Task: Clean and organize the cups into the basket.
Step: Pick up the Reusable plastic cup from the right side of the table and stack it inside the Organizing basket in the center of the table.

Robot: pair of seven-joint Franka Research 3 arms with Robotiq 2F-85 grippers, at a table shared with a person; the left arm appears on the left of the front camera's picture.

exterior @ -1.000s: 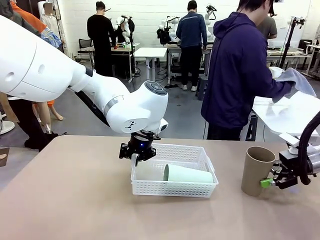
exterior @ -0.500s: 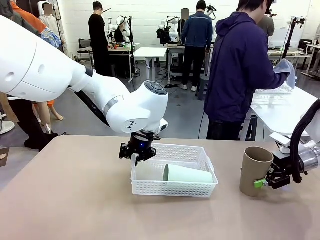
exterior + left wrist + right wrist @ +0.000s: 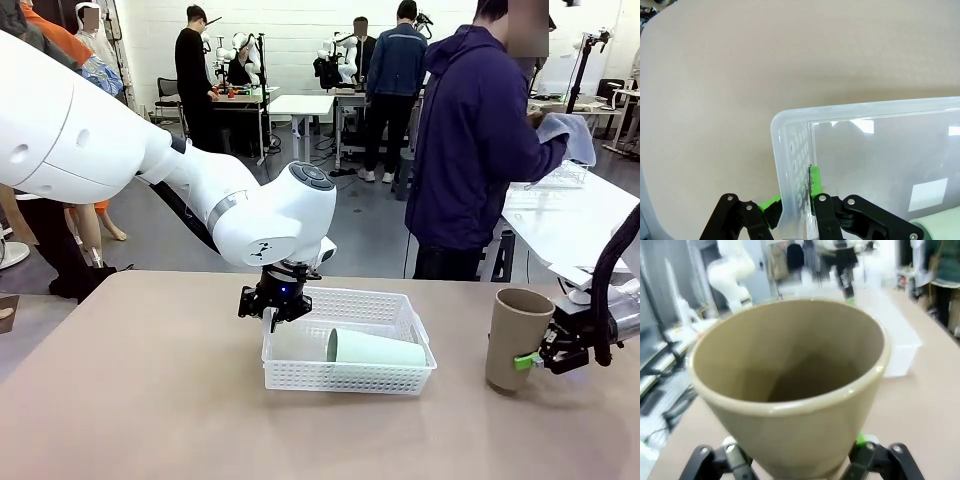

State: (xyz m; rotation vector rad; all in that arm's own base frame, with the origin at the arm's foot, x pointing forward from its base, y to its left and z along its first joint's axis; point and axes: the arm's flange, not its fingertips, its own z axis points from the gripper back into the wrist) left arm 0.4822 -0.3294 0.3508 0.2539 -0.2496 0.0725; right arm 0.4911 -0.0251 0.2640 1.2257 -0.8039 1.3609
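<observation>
tan cup (image 3: 517, 338) stands upright on the bench (image 3: 130, 400), mouth up, its lower part between the fingers of the right claw (image 3: 522, 360). green pads sit close at either side of the cup near its base; whether they actually press it, cannot tell. mint cup (image 3: 375, 348) lies on its side inside the basket (image 3: 345, 378), just beside the left claw (image 3: 275, 305) on the side toward the right arm. left claw is closed down on the basket's short end wall, one pad inside and one outside. the two claws are well apart.
</observation>
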